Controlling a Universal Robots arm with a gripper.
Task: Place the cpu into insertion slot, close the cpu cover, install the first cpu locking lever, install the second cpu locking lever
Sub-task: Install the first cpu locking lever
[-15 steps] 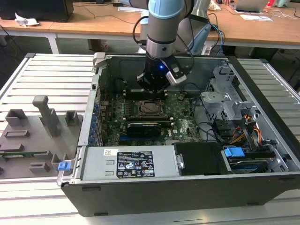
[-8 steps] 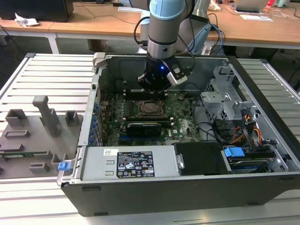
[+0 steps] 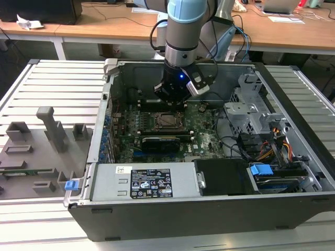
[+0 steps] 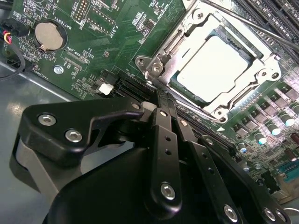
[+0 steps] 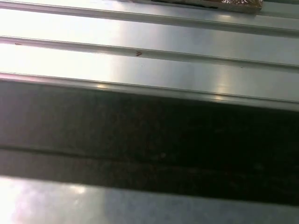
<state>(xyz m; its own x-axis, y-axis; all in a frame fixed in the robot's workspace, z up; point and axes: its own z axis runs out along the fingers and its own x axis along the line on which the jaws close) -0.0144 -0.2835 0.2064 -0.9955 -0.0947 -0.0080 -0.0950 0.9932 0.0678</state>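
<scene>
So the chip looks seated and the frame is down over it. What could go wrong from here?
Two risks, judging from the second wrist view. The gripper sits right at the edge of the cpu cover, so a sideways slip could scrape the green motherboard beside the socket. Also, the cpu shows through the cover's window, and whether it lies fully flat cannot be told; pressing on a misseated chip could damage the socket.

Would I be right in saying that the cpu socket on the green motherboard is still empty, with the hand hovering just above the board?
Not quite: the socket is not empty. In the second wrist view the cpu already sits in the insertion slot, with the metal cpu cover around it. The rest holds: the hand is just above the green motherboard.
</scene>
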